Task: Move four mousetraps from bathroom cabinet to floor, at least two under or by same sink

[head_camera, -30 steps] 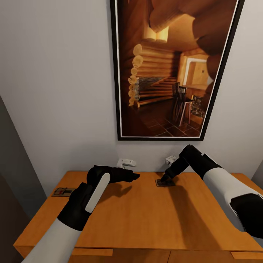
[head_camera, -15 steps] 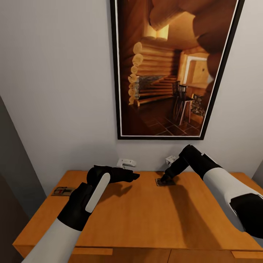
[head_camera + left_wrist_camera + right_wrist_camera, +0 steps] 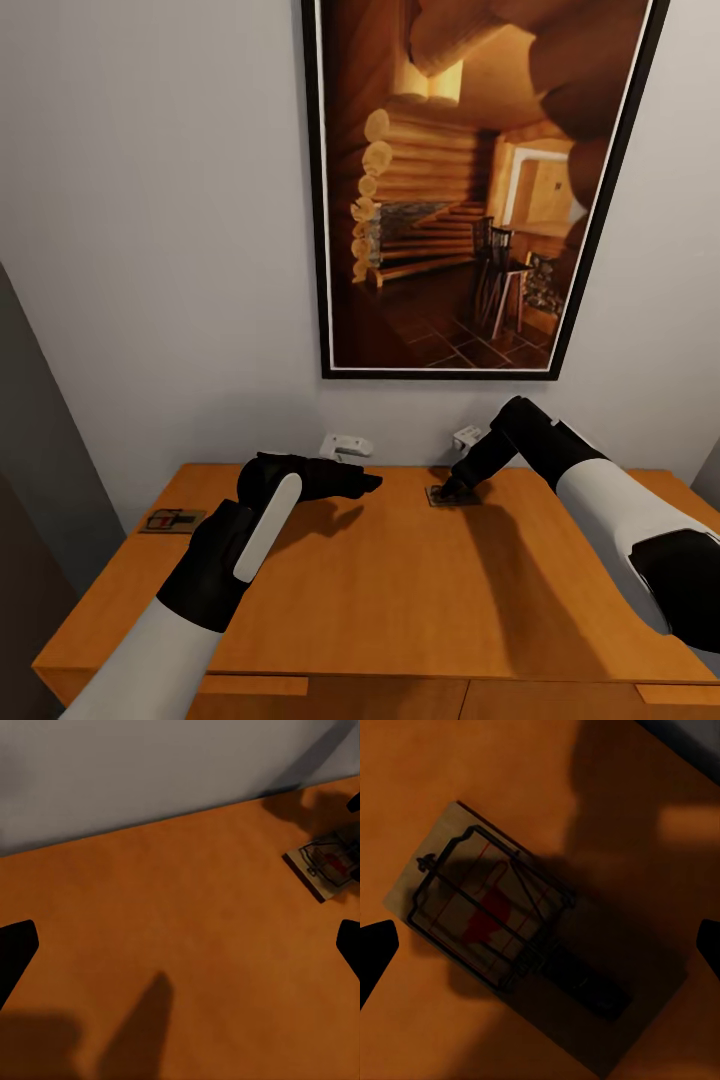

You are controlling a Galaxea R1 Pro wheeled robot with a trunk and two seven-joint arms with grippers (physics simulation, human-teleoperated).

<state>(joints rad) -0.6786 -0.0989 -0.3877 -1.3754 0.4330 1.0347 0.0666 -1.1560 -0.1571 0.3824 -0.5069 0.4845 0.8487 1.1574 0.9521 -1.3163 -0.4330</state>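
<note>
Two mousetraps lie on the orange-brown cabinet (image 3: 380, 600) top. One mousetrap (image 3: 452, 496) rests near the back wall, directly under my right gripper (image 3: 455, 488); in the right wrist view this trap (image 3: 502, 922) lies flat between the spread fingertips (image 3: 375, 952), so that gripper is open and hovering just above it. The other mousetrap (image 3: 172, 521) sits at the cabinet's left edge. My left gripper (image 3: 365, 483) hangs above the middle of the top, open and empty; the left wrist view shows the far trap (image 3: 326, 866) off to one side.
A large framed picture (image 3: 470, 190) of a log interior hangs on the white wall behind the cabinet. Two white wall fittings (image 3: 345, 445) sit just above the cabinet's back edge. Drawer pulls (image 3: 250, 688) show at the front.
</note>
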